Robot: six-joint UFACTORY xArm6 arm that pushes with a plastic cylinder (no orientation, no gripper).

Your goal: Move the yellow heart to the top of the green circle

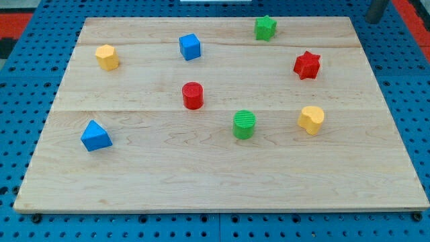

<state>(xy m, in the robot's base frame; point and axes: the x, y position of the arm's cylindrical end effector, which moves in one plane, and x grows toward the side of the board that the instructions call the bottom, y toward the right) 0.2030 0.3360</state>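
The yellow heart (pixel 311 119) lies on the wooden board (pixel 222 181), right of centre. The green circle (pixel 244 124) stands to its left, about a hundred pixels away and at nearly the same height in the view. They do not touch. My tip (pixel 373 21) shows as a dark rod end at the view's top right corner, just beyond the board's top right edge, far above the yellow heart and touching no block.
A red star (pixel 307 64) lies above the yellow heart. A green star (pixel 265 27) is near the top edge. A red circle (pixel 193 95), blue cube (pixel 190 46), yellow hexagon (pixel 107 57) and blue triangle (pixel 95 136) lie further left.
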